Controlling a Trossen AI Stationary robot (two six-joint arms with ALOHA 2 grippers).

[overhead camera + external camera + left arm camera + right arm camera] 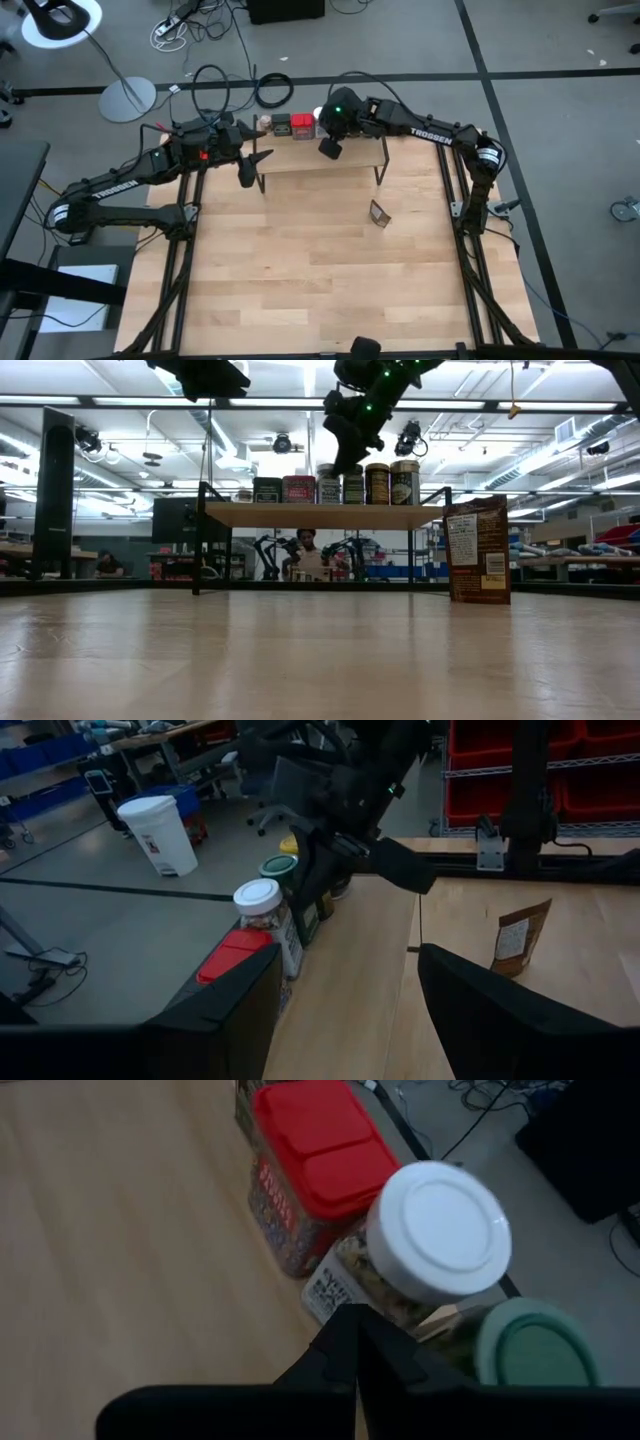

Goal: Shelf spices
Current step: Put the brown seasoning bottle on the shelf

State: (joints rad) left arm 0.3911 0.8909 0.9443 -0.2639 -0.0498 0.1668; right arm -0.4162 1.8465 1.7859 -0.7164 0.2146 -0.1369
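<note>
Landmark: the low shelf [325, 515], a narrow rack with a light wooden top board on thin black metal legs, standing toward the far edge of the large wooden table [320, 280]. Nearest the low camera, in front of the shelf and apart from its right leg, a brown pouch with a white label [477, 550] stands upright on the table; it is not yet on the shelf. On the shelf board a row of spice containers stands along the far edge, each upright and close beside the next: a dark tin [267, 490], a red-lidded tin [305, 1170], a white-lidded clear jar [425, 1245], a green-lidded jar [530, 1345], then a brown canister [377, 484] and a pale-capped jar [405, 482] toward the right end. Packing them tight against the back edge probably leaves the front of the board free. The right gripper [357, 1342] hangs just above the shelf, over the white-lidded and green-lidded jars; its fingers meet at the tips and carry nothing, which suggests a jar just set down or a nudge into line. The left gripper [345, 1010] hovers off the left end of the shelf, fingers spread wide and empty, waiting. Beyond the shelf, a person sits in the room.
</note>
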